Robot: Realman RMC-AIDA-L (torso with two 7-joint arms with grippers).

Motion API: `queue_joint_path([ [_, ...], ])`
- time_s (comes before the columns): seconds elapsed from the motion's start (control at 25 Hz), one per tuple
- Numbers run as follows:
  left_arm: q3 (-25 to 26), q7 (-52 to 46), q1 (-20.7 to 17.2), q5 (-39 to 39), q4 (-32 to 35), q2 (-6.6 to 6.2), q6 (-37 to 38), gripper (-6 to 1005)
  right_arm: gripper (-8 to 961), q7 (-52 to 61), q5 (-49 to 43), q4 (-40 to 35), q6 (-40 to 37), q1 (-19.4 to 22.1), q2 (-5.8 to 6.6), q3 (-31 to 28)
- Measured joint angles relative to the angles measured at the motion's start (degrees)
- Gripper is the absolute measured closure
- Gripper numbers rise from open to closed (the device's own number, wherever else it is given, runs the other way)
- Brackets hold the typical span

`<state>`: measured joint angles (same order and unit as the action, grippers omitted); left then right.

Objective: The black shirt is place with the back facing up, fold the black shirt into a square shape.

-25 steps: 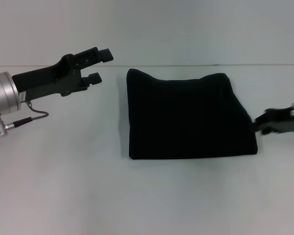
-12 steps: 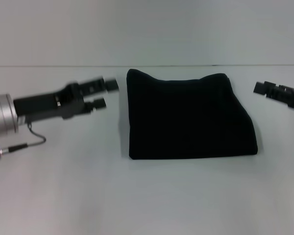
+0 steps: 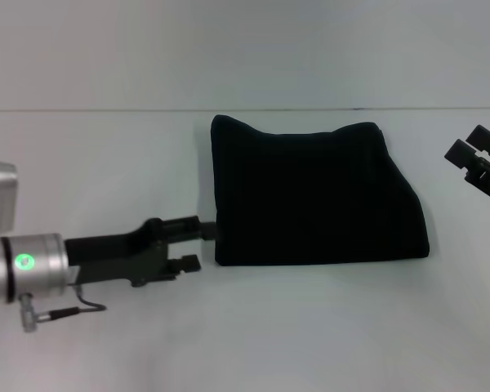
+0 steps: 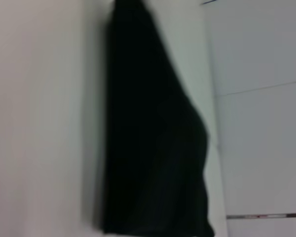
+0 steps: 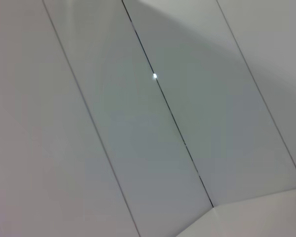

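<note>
We see a white table (image 3: 253,327) carrying the black shirt (image 3: 310,196), which lies flat on it, folded into a rough square.

The left gripper (image 3: 198,244) dropped to the black shirt's (image 3: 310,196) near-left corner; the right gripper (image 3: 469,144) withdrew.

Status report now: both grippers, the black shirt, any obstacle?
Left gripper open, low at the near-left corner of the black shirt. Right gripper open, off to the right, holding nothing. Shirt folded, roughly square. No obstacle seen.
</note>
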<state>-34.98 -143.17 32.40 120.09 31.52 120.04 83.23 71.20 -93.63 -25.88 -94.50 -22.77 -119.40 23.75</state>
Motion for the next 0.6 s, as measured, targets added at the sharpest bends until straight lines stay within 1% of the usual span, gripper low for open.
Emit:
queue_joint_path([
  [0.2, -0.4, -0.6, 1.4, 0.9, -4.2, 1.24, -6.1, 258, 161, -0.2, 0.2, 0.5, 0.2, -0.5, 0.04, 0.0],
  [0.36, -0.5, -1.2, 2.1, 1.3, -5.5, 2.00, -11.3, 340, 160, 0.0, 0.3, 0.5, 0.2, -0.8, 0.25, -0.1],
  [0.44, -0.5, -1.2, 2.6, 1.3, -5.7, 2.26, -13.6, 381, 159, 0.1, 0.4, 0.6, 0.2, -0.9, 0.27, -0.2],
  [0.6, -1.0, -1.4, 3.7, 1.6, -6.7, 2.27, -16.4, 463, 159, 0.0, 0.4, 0.6, -0.2, -1.0, 0.11, -1.0],
])
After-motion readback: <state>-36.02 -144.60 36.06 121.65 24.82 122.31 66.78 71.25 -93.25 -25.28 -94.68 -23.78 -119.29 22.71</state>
